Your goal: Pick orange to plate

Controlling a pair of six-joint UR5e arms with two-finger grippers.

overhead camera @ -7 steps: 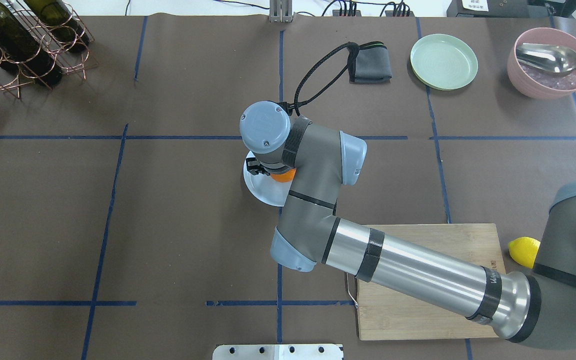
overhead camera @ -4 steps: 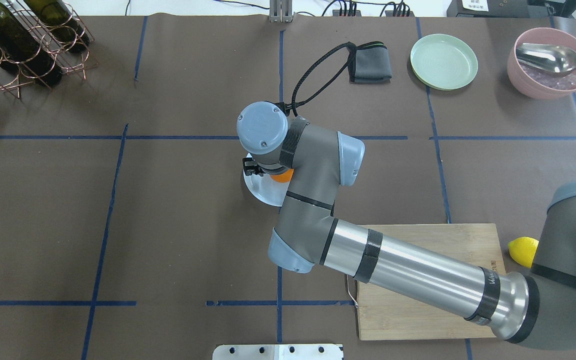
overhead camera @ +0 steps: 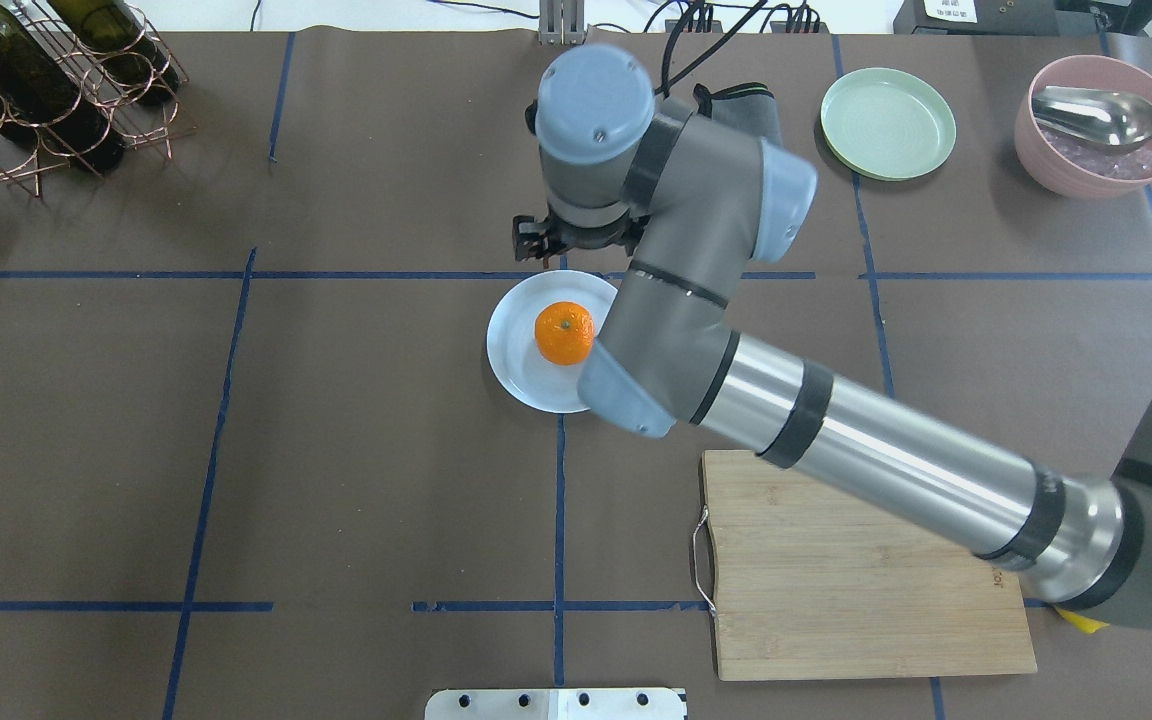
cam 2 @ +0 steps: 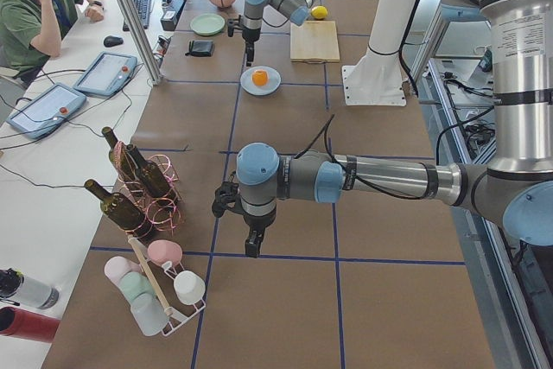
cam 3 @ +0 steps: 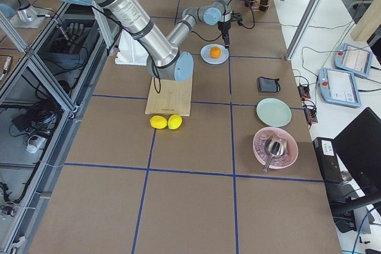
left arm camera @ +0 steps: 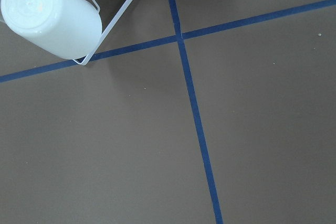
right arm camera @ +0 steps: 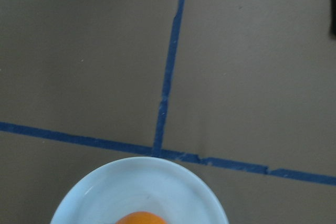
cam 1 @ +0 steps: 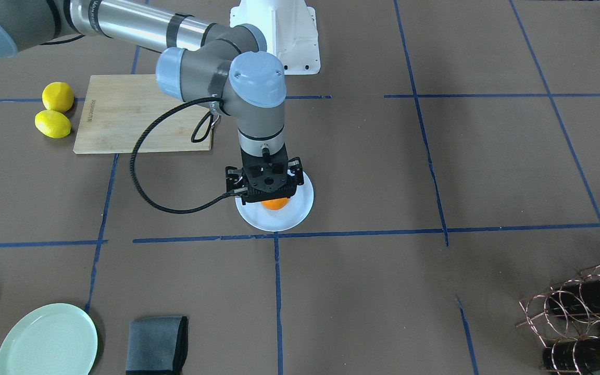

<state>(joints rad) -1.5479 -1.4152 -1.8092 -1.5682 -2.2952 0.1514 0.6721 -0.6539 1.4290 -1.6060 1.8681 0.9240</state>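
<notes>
The orange (overhead camera: 564,332) sits near the middle of the pale bluish-white plate (overhead camera: 511,350), with nothing touching it. My right gripper (overhead camera: 539,243) hangs above the plate's far edge, raised clear of the fruit. In the front-facing view its jaws look spread, so it is open and empty. The right wrist view catches only the plate's rim (right arm camera: 105,192) and the top of the orange (right arm camera: 140,217) at the bottom edge. My left gripper (cam 2: 251,248) points down over bare table far to the left; whether it is open or shut I cannot tell.
A bamboo cutting board (overhead camera: 856,590) lies under my right forearm, with two lemons (cam 1: 55,109) beside it. A green plate (overhead camera: 888,123), a grey cloth (cam 1: 157,344) and a pink bowl with a spoon (overhead camera: 1096,125) line the far right. A wine rack (overhead camera: 46,90) fills the far left corner.
My right gripper has let go of the orange, risen and drawn back toward the table's far side. The orange now lies uncovered on the plate.
</notes>
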